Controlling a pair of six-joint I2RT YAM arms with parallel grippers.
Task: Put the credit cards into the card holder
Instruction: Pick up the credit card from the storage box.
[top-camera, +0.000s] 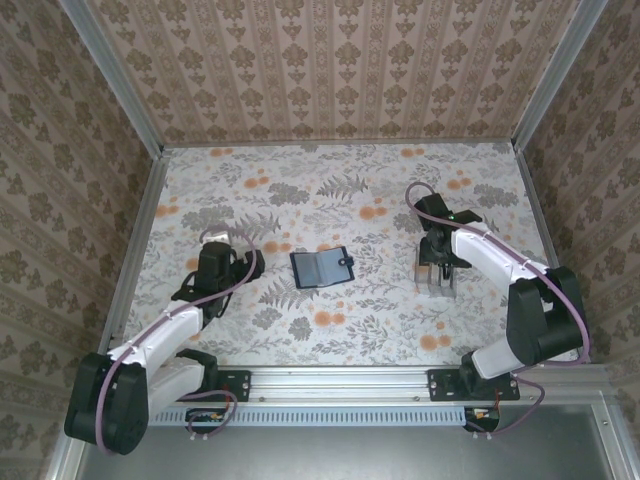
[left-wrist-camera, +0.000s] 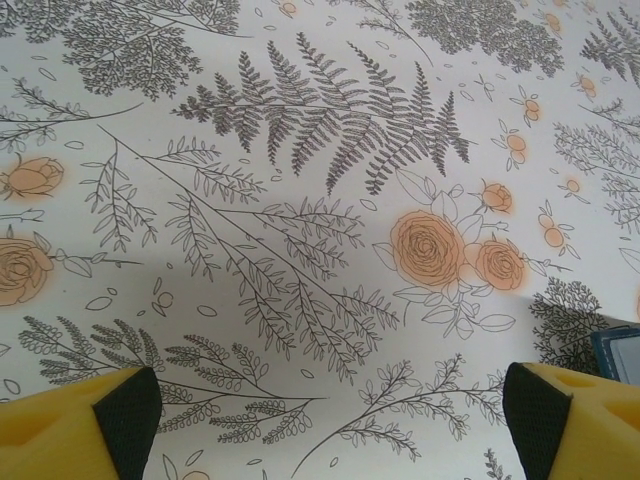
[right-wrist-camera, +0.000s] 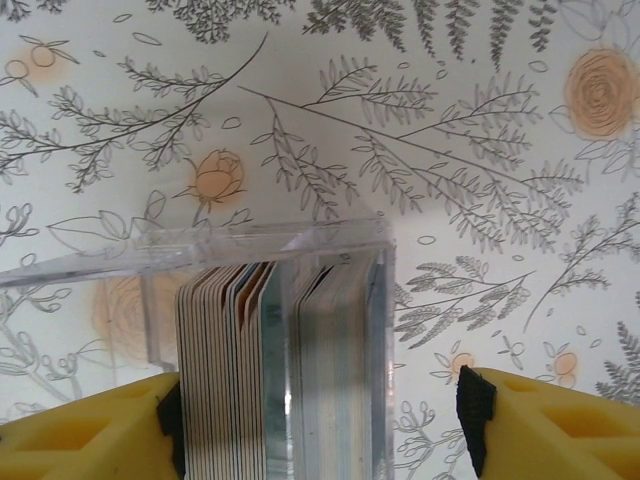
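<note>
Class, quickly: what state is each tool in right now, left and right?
Left tool: open, holding nothing.
Right tool: open over the clear box of credit cards, not gripping.

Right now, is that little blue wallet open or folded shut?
Open: the card holder lies spread flat, greyish inside facing up.

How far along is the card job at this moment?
Barely begun: the card holder lies open mid-table, no card seen in it. In hand: the right tool straddles the clear case of upright credit cards, jaws not clamped. The left tool hovers open beside the holder. Left: apparently every card is yet to go in.
</note>
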